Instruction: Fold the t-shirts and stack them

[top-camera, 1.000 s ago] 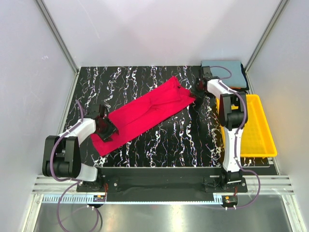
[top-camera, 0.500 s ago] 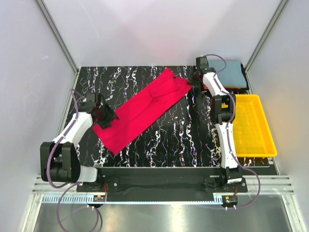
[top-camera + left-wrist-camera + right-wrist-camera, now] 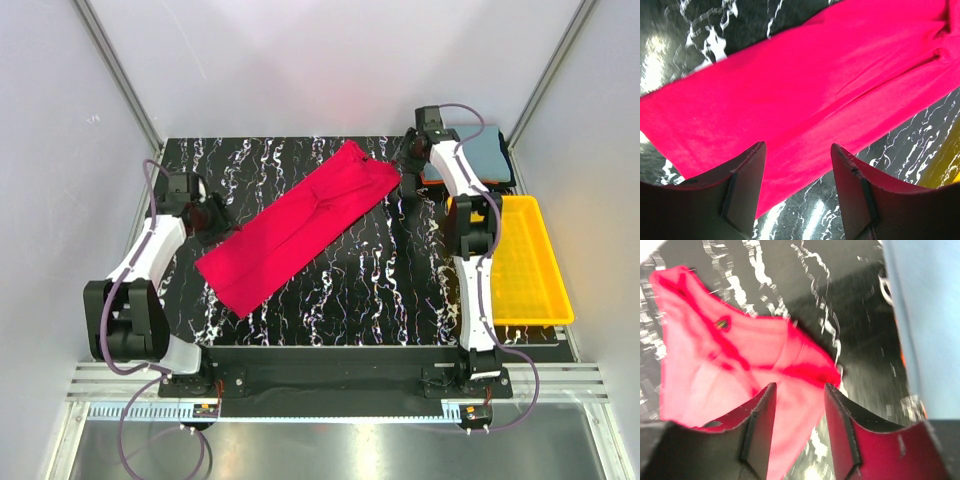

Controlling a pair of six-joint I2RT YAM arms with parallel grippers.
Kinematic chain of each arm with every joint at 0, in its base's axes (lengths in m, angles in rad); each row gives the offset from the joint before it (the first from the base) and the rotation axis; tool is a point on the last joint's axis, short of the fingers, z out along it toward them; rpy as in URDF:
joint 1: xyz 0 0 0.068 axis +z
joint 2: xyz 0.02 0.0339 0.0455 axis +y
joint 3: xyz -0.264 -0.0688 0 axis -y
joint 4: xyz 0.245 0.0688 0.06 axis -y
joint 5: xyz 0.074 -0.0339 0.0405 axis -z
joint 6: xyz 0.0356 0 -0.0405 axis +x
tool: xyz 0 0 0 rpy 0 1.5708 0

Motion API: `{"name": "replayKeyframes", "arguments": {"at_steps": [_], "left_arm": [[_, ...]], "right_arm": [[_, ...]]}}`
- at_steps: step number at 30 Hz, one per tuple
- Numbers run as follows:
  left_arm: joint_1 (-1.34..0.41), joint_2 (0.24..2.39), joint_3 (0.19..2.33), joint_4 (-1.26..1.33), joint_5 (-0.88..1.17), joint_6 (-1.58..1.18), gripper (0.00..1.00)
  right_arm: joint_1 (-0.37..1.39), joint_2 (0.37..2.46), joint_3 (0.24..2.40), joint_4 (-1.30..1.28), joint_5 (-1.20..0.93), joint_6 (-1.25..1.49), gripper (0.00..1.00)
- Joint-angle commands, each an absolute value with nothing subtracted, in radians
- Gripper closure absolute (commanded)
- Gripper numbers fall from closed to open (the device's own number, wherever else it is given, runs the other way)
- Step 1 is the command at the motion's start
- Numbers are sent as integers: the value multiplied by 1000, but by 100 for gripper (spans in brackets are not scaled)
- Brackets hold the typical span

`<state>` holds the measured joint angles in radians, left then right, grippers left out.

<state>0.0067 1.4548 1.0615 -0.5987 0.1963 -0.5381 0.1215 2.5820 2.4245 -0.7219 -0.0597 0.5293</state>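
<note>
Crimson t-shirt (image 3: 300, 225) lies as a long slanted strip across the black marbled table (image 3: 350, 295), my left claw (image 3: 210, 216) and right claw (image 3: 408, 170) hanging spread and empty at its opposite ends.

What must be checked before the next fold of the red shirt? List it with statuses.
1. Left gripper open and empty: ok.
2. Right gripper open and empty: ok.
3. Red shirt lying as one long strip on the table: ok.
4. Red shirt apart from the grey-blue shirt: ok, bare table between them.
5. Hidden lower layers of the strip lined up: cannot tell.
</note>
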Motion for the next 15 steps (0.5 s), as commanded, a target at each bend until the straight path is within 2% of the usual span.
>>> {"name": "replayKeyframes", "arguments": {"at_steps": [1, 3, 8, 10, 14, 15], "left_arm": [[46, 1414, 1108, -568, 247, -495, 40], [67, 1408, 1106, -557, 274, -497, 39], [151, 1408, 1089, -496, 274, -534, 39], [199, 1420, 1048, -442, 389, -572, 39], [291, 1420, 983, -379, 480, -612, 39], [302, 1419, 974, -365, 488, -618, 39]], "right_arm": [[121, 2319, 2312, -750, -6, 618, 48], [140, 2248, 2214, -741, 29, 641, 46], [221, 1995, 1806, -664, 73, 733, 44], [314, 1897, 1648, -641, 84, 820, 43], [521, 1741, 1396, -530, 48, 1056, 45], [626, 1715, 1312, -458, 54, 1113, 45]]}}
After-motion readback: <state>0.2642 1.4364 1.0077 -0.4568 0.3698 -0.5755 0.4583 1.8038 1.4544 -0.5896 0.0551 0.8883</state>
